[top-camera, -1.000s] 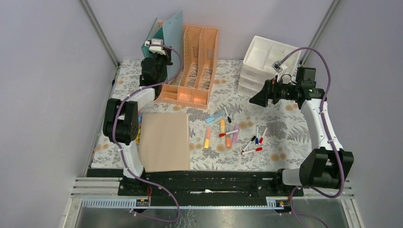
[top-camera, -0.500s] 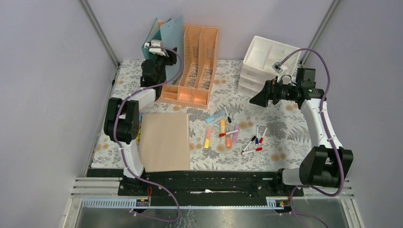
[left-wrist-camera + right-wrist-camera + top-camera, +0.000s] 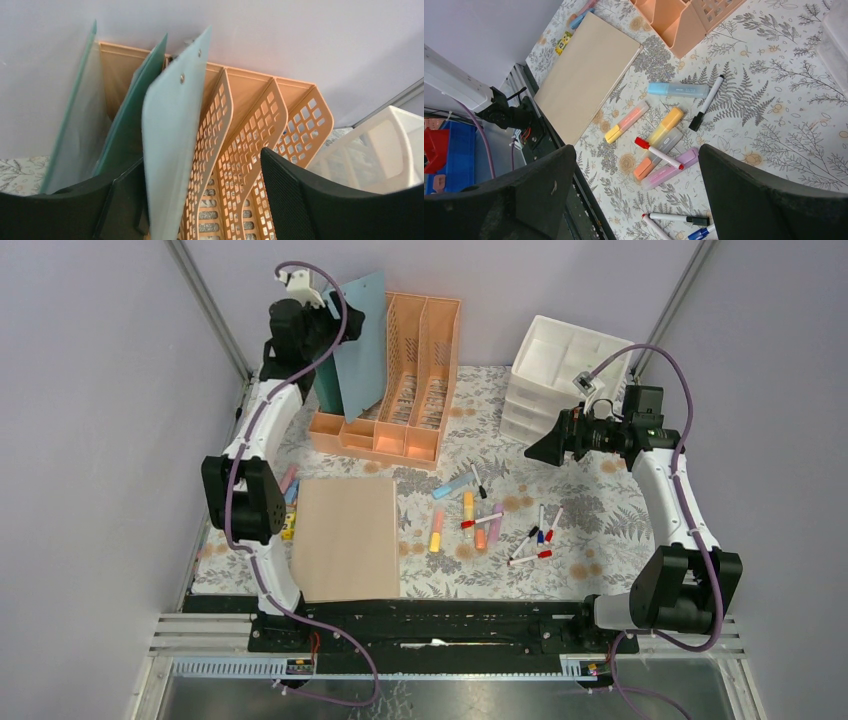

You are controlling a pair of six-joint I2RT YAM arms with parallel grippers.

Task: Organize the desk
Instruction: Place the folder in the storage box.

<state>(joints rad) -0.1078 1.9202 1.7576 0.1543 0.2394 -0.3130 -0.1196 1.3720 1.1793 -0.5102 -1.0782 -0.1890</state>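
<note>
Left gripper (image 3: 200,160): fingers spread, gripping nothing, far left beside pale blue flat plastic folder (image 3: 170,150) leaning in peach slotted file rack (image 3: 410,370) | Right gripper (image 3: 636,150): fingers wide, empty, over scattered markers (image 3: 480,515) | Fern-printed cloth desk (image 3: 600,520): beneath both arms

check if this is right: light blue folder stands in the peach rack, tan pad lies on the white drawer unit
No: the tan pad lies on the desk, not the white drawer unit; the top external view shows it. The light blue folder stands in the peach rack.
</note>
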